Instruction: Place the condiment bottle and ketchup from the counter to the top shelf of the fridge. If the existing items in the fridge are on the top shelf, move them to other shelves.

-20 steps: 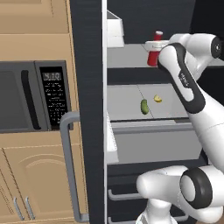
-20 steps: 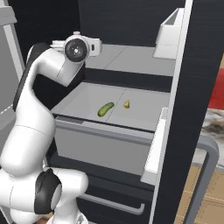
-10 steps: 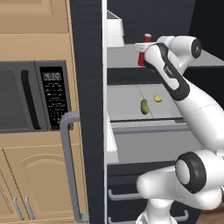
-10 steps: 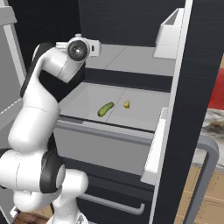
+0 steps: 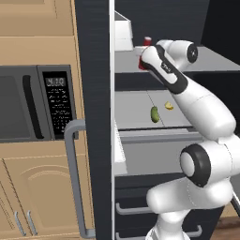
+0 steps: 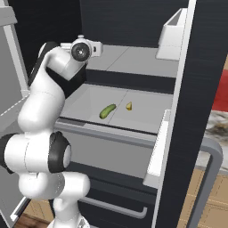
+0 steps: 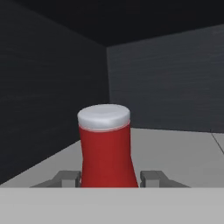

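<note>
Writing: none was seen on the ketchup (image 7: 106,148); the microwave (image 5: 35,103) display digits were too small to be read.
Surface: the top shelf (image 6: 133,60) was seen as flat light grey inside the dark fridge (image 5: 96,70).
Ketchup: held upright over the top shelf, near its left wall.
Gripper (image 7: 109,178): clasped on the ketchup's upper part.
Lower shelf: green pickle (image 6: 107,111) and yellow wedge (image 6: 129,106) lay near each other.
Hidden: the bottle was mostly covered by the arm in the left base view.
</note>
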